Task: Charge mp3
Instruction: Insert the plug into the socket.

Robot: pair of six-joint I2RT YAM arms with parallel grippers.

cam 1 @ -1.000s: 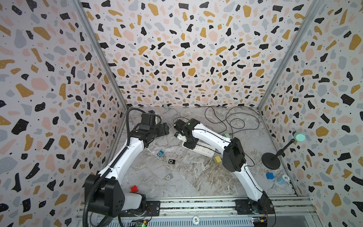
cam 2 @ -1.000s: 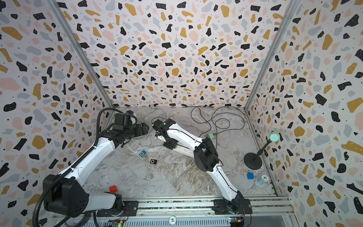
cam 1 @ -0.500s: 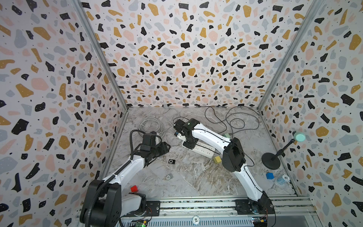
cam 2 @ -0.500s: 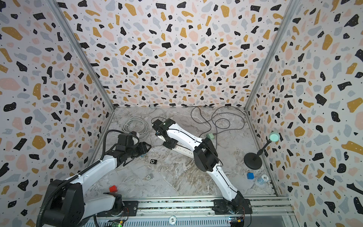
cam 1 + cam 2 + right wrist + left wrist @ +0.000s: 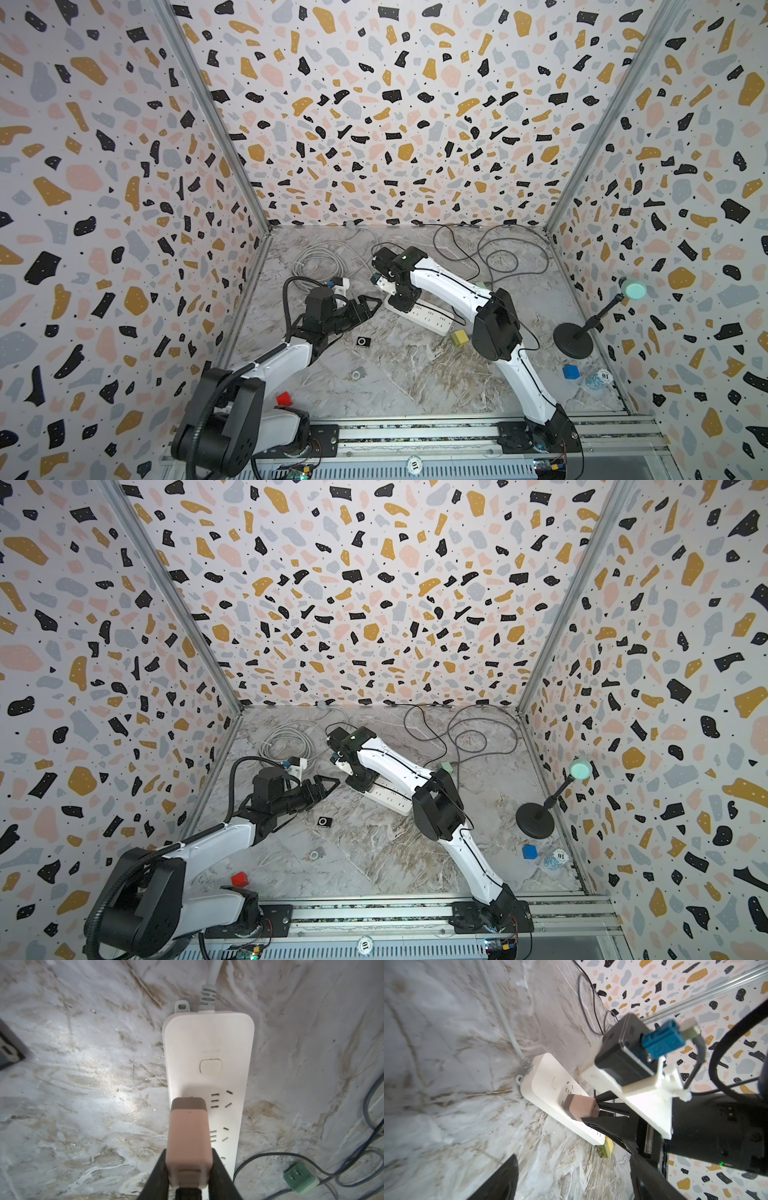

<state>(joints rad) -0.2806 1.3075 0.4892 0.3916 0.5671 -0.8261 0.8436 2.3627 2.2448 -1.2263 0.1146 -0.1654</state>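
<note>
Mid-frame, the charger [image 5: 188, 1126] is pinched by the right gripper [image 5: 404, 303] at the strip [image 5: 428, 318] for plugging in; the left gripper [image 5: 368, 305] is spread, empty.

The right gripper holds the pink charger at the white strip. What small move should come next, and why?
Probably push the charger straight into the strip. The right gripper is shut on it, its end sits at a socket, yet whether the pins are seated is hidden.
</note>
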